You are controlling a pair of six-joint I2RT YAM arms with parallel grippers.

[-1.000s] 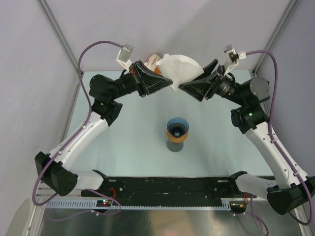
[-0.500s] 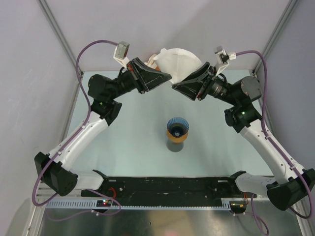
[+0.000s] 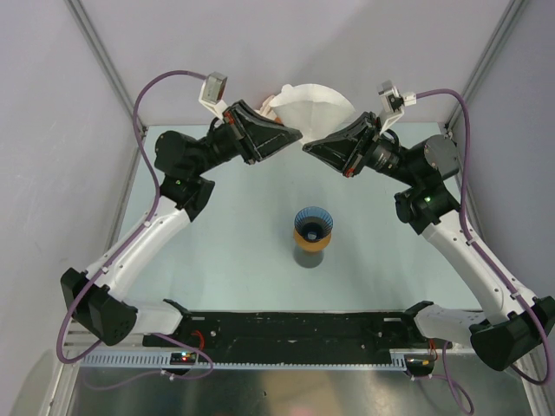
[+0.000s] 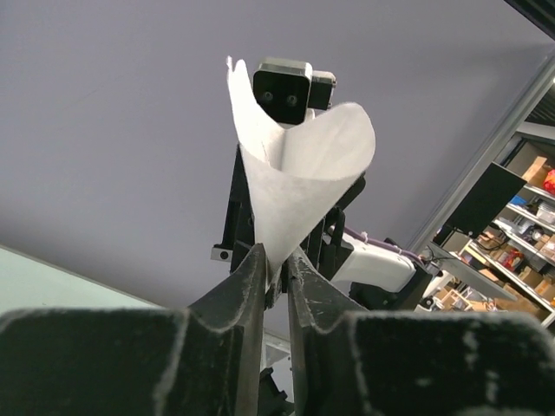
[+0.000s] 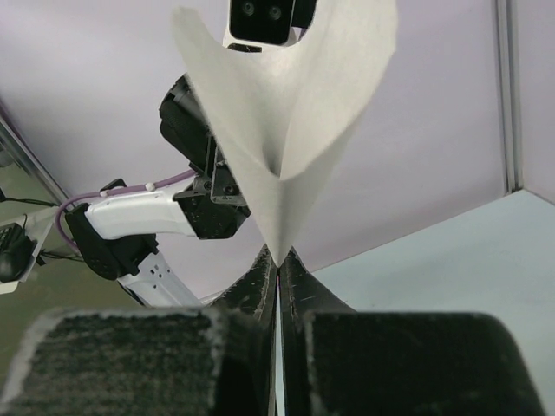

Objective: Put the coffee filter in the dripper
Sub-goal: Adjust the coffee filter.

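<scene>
At the far middle of the scene we see the coffee filter [image 3: 312, 102], thin white paper with a faint fibrous grain, folded into an open cone with its wide mouth up and its point down. Both arms meet under it. The left gripper [image 3: 293, 135] comes in from the left and the right gripper [image 3: 310, 147] from the right, their tips near each other.

The filter is well apart from the dripper [image 3: 312, 219], which stands nearer, about mid-table. The dripper is a small blue ribbed cone with a round mouth facing up. It sits on a flat orange ring [image 3: 310, 237], which is on a dark grey cylindrical cup [image 3: 307, 255]. The table [image 3: 234, 234] is a smooth pale blue-green sheet.

The top view hides the filter's point behind the black finger housings, but the wrist views show it. In the left wrist view the two dark, rough-padded fingers stand nearly together with the paper's lower tip loose in the narrow slot between them. The cone flares above them against the grey wall. In the right wrist view the jaws are pressed tight on the very point of the filter, and we see down a sharp crease in the paper. Each wrist view also shows the opposite arm behind the filter. Only the top view shows the dripper stack.
</scene>
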